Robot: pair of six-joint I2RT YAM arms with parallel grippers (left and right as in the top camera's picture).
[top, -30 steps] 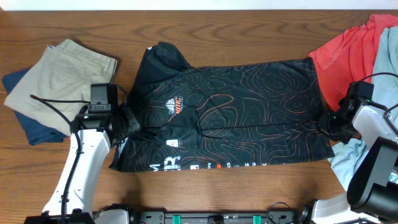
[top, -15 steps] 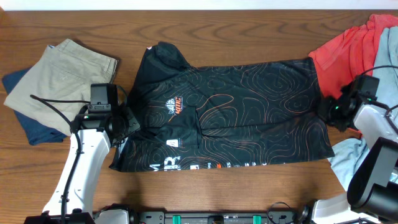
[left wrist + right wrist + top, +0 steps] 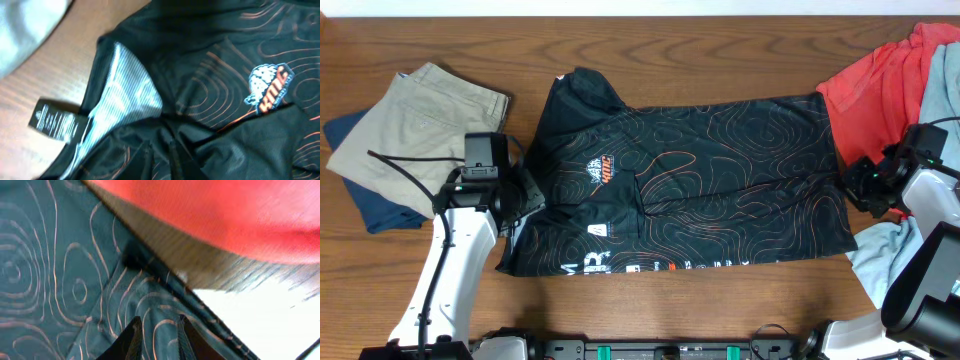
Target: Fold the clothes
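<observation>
This looks like a robotics lab bench set up for laundry. On a wood-grain surface (image 3: 720, 50), the left arm (image 3: 455, 260) is mounted at 7 o'clock and the right arm (image 3: 930, 250) at 4 o'clock, with a bare cable (image 3: 405, 175) trailing. A black jersey (image 3: 720, 170) lies at centre, khaki shorts (image 3: 420, 125) at 9 o'clock and a red shirt (image 3: 880, 85) at 2 o'clock.

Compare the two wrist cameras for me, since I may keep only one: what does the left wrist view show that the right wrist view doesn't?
Only the left wrist view shows the jersey with its orange-and-white crest logo, a black printed tag and the pale striped inner lining. Only the right wrist view shows the red shirt and the right gripper, fingertips apart over the cloth. Both show the contour-lined jersey on the wooden table.
</observation>
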